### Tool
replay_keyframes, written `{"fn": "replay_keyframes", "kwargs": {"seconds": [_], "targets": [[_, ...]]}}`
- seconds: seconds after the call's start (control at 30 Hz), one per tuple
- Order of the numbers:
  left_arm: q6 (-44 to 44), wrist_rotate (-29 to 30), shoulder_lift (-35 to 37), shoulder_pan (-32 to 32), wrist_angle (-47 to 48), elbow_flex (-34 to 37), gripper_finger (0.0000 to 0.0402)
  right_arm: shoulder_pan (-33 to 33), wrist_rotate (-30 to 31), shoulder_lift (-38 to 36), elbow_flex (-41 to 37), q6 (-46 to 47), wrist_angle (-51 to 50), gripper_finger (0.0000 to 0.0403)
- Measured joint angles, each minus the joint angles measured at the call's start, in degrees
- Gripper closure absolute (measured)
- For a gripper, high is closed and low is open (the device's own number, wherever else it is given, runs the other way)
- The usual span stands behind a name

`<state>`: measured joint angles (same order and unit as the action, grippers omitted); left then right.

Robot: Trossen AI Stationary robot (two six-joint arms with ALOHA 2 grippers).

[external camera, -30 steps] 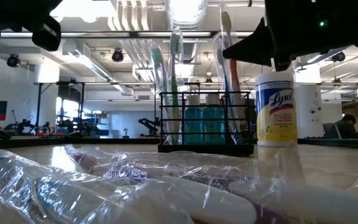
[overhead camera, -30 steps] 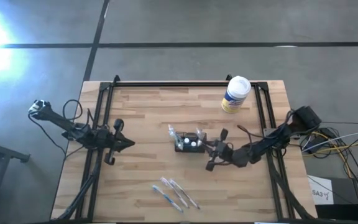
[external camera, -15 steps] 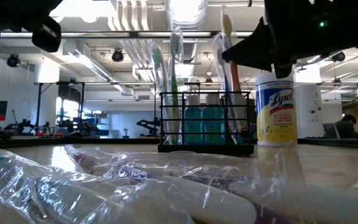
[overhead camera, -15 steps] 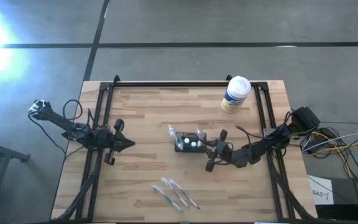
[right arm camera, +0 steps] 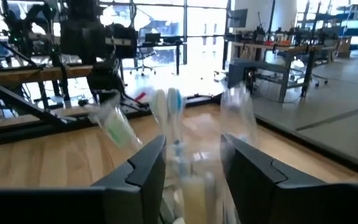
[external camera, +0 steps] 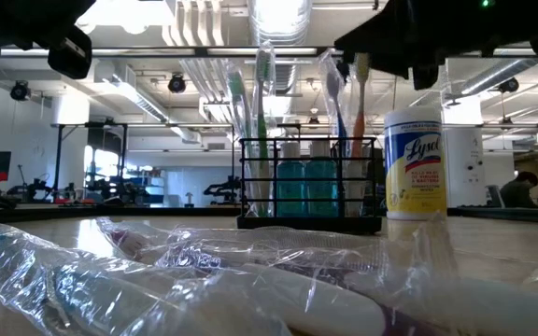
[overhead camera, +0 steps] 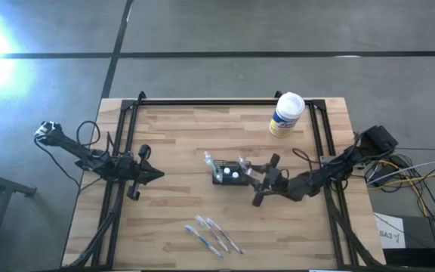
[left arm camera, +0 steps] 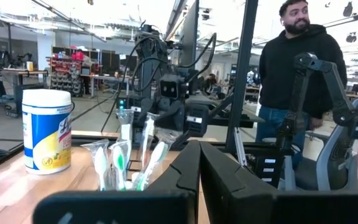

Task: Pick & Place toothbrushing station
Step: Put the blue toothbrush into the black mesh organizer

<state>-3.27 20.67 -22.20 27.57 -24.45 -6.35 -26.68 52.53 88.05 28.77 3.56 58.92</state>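
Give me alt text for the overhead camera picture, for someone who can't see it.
Overhead, the right gripper, fingers open, sits against the right side of the black toothbrushing station at mid-table. The left gripper rests shut near the wooden table's left edge; a wipes canister stands at the back right, wrapped toothbrushes lie in front.

The desk [overhead camera: 180,143] is seen as pale striped wood framed in black rails. The toothbrushing station [external camera: 309,191] is black wire, with teal bottles [external camera: 306,187] inside. The canister [external camera: 416,163] is white with a yellow and blue label. The wrapped toothbrushes [overhead camera: 214,234] are shown in clear, blue-tinged plastic.
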Motion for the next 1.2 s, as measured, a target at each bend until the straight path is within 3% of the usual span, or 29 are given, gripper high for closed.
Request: {"fn": "replay_keyframes", "kwargs": {"seconds": [0.27,0.37,0.5,0.73,0.97,1.2], "targets": [[-0.1,0.0,0.0,0.0,0.6,0.0,0.0390,-3.9,0.0,-6.3,3.2,-12.5,0.0,0.0258],[-0.6,0.0,0.0,0.0,1.6,0.1,0.0390,-6.4,0.0,-8.5,4.9,-12.8,-1.6,0.0263],[-0.9,1.3,0.1,-0.1,2.6,0.0,0.0396,-8.9,0.0,-10.6,8.0,-8.0,-14.8,0.0278],[-4.3,3.8,0.1,-0.1,8.0,0.0,0.0390,-10.6,-0.1,-9.3,15.2,11.6,-42.1,0.0327],[-5.6,3.0,0.0,-0.1,11.0,0.0,0.0387,-11.8,-1.1,-2.4,19.2,12.5,-43.7,0.0389],[-6.1,6.4,-0.1,-0.2,11.0,0.0,0.0391,-11.8,-3.5,4.1,24.5,13.0,-43.7,0.0390]]}}
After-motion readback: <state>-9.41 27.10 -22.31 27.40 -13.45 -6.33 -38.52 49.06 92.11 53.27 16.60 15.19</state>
